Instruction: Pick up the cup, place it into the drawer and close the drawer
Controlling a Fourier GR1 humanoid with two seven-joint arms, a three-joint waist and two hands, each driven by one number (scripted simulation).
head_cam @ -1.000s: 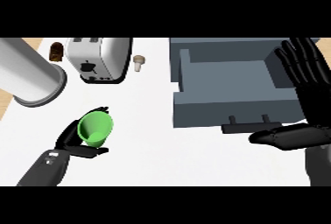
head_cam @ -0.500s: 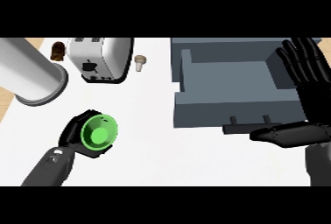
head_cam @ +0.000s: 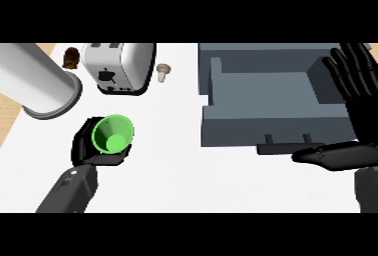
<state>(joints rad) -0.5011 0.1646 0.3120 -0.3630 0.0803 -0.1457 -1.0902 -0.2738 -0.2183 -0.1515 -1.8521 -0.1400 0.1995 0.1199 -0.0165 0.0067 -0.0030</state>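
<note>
The green cup [head_cam: 112,134] is at the left of the white counter, tipped so its mouth faces up toward me. My left hand [head_cam: 90,150] is shut on it, black fingers curled round its side and base. The grey drawer [head_cam: 221,120] stands pulled open at the right, with nothing visible inside, and its handle [head_cam: 286,148] points toward me. My right hand [head_cam: 347,155] is open beside the drawer's right wall, fingers [head_cam: 353,70] straight and pointing away, its lower part just right of the handle.
A white toaster [head_cam: 118,67] stands at the back left, with a large silver cylinder [head_cam: 37,82] standing to its left. A small pale shaker [head_cam: 164,71] and a brown object [head_cam: 71,56] sit near the toaster. Bare counter [head_cam: 192,175] separates cup and drawer.
My left hand has moved the cup a little farther from me and turned its mouth more toward the view. The right hand and drawer have barely moved.
</note>
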